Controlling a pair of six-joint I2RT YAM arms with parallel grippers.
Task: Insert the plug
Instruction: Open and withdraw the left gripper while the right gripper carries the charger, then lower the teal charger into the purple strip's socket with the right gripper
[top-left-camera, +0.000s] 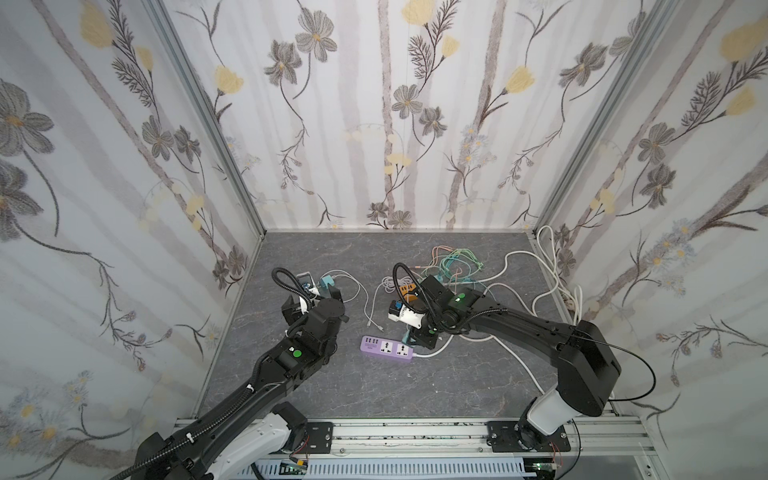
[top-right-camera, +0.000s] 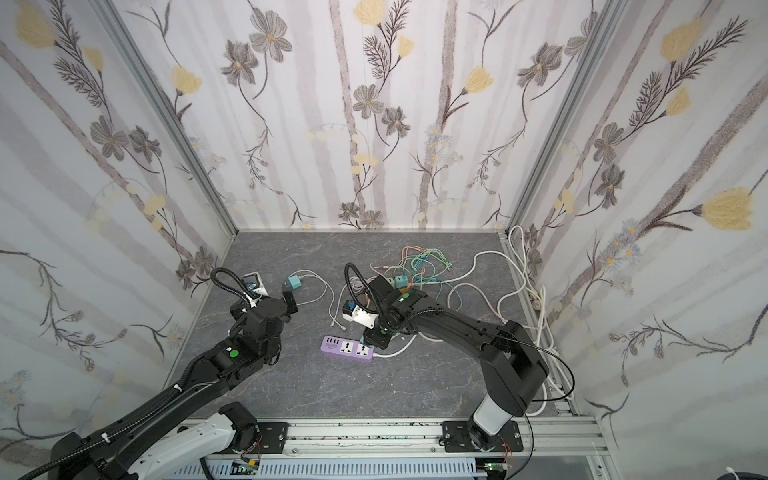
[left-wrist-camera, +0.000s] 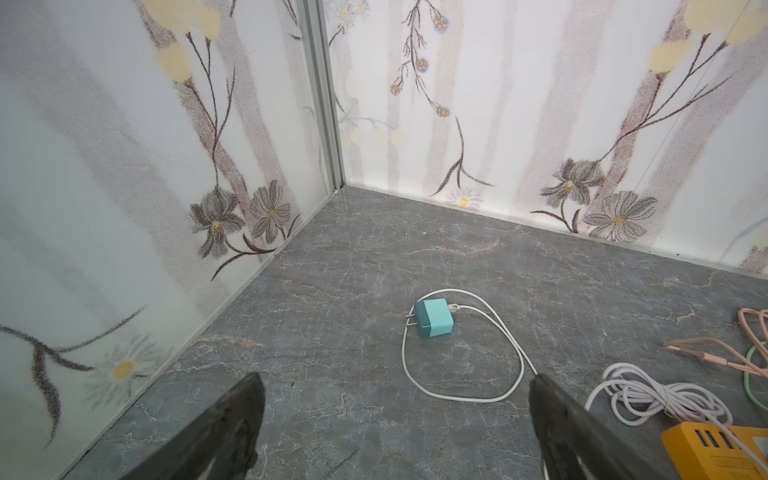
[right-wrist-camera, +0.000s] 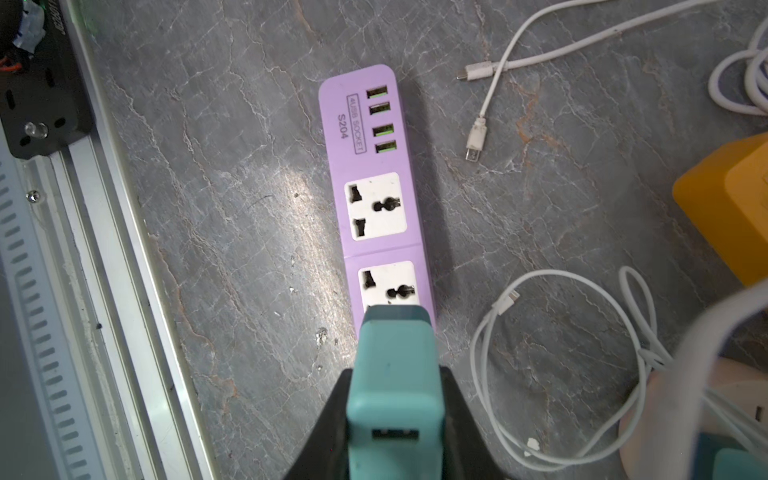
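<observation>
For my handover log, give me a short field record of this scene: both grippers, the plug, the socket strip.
right gripper: shut on teal plastic charger plug
plug position: over purple plastic power strip, at white socket farthest from USB ports; prongs hidden
left gripper: open, empty, above grey table
spare: second teal charger with white cable, lying on table

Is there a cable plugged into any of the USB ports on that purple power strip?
No, the right wrist view shows all four green USB ports on the purple power strip open and empty.
</observation>
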